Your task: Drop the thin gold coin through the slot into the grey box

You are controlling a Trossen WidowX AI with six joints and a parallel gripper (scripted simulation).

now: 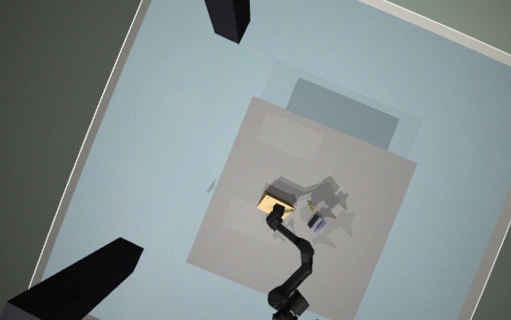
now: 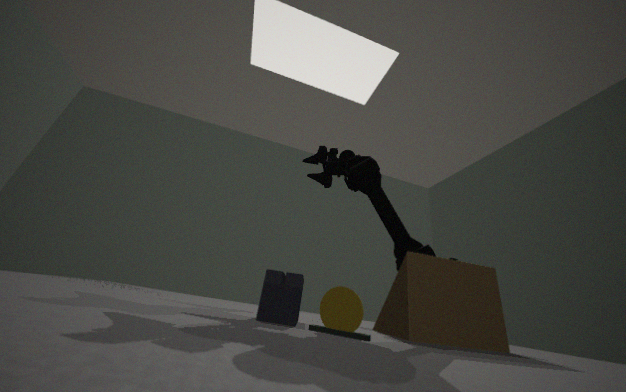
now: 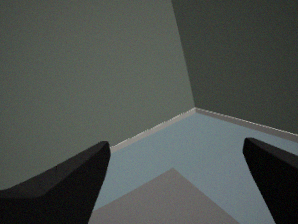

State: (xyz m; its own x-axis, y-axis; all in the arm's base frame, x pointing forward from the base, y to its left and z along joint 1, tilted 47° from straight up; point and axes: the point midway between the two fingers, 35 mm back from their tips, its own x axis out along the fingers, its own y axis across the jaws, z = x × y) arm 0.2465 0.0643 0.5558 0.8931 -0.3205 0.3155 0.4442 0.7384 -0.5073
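Right now your gripper (image 2: 316, 169) hangs high in the air with its fingers spread wide and nothing between them. Well below the fingertips, the gold coin (image 2: 341, 309) stands on edge in its dark-green holder (image 2: 339, 332), between the grey box (image 2: 280, 297) and a tan block (image 2: 442, 302).

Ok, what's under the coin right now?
The gold coin stands upright on a thin dark-green holder, which lies flat on the table. The coin's bottom edge, seated in the holder, is hidden. The claw is open, well above.
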